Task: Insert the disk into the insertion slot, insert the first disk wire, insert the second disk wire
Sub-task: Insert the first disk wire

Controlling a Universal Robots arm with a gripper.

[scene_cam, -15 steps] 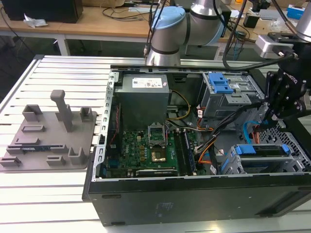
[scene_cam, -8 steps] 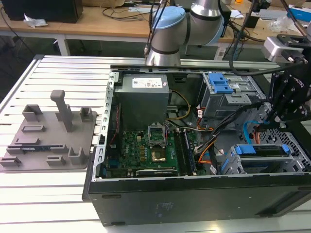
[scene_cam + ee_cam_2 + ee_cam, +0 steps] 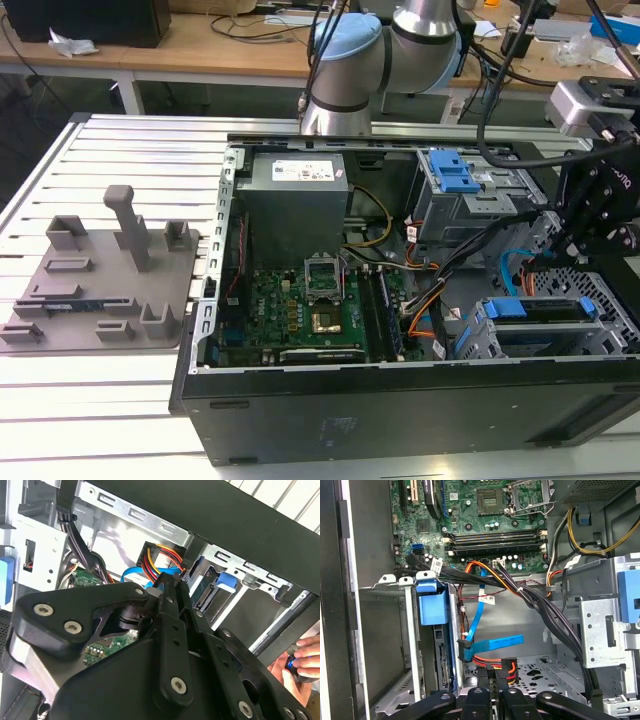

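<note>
One black gripper [image 3: 496, 676] clamps a black, red-wired plug [image 3: 509, 666] beside the blue-framed silver disk [image 3: 432, 610] seated in its grey metal slot [image 3: 409, 640].

no print can be read in any view. exterior view: white printed label [image 3: 300, 167] on the top face of the grey power supply [image 3: 296, 210], its lines too small to make out; pale lettering [image 3: 619, 182] on the black housing [image 3: 600, 215] at the arm's end, unreadable. first wrist view: small white tags [image 3: 486, 600] on the cables [image 3: 540, 605], print too fine to read.
</note>
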